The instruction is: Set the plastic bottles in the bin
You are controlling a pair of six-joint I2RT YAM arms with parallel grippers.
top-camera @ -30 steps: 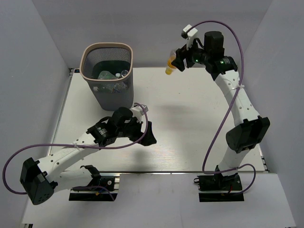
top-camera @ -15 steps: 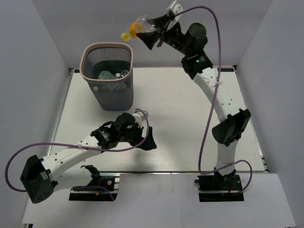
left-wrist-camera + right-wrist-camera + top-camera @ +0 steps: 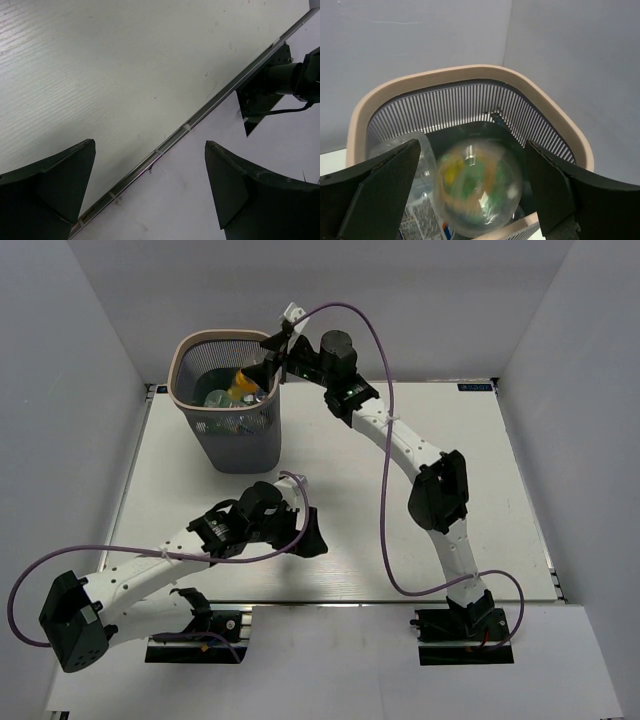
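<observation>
One table: white and faintly grained, it is lying beneath the left gripper, with a metal strip running along its edge straight below the fingertips.
Walls: pale grey and plain, they are closing the table in on three sides and rising behind the right gripper.
Left gripper: it is hovering low over the table with its fingers spread wide and nothing between them.
Right gripper: it is reaching over the mouth of the bin with its fingers spread wide, pressing on nothing.
Bottle: clear, with orange and green showing through its round base, it is appearing blurred just beyond the right gripper's fingertips, inside the bin's rim, with a gap showing between it and the left-hand finger.
Bin: dark grey mesh with a pale pinkish-beige rim, it is standing directly below the right gripper and well apart from the left gripper.
Other bottles: clear and green ones are lying deep in the bin under the right gripper; their number cannot be told.
</observation>
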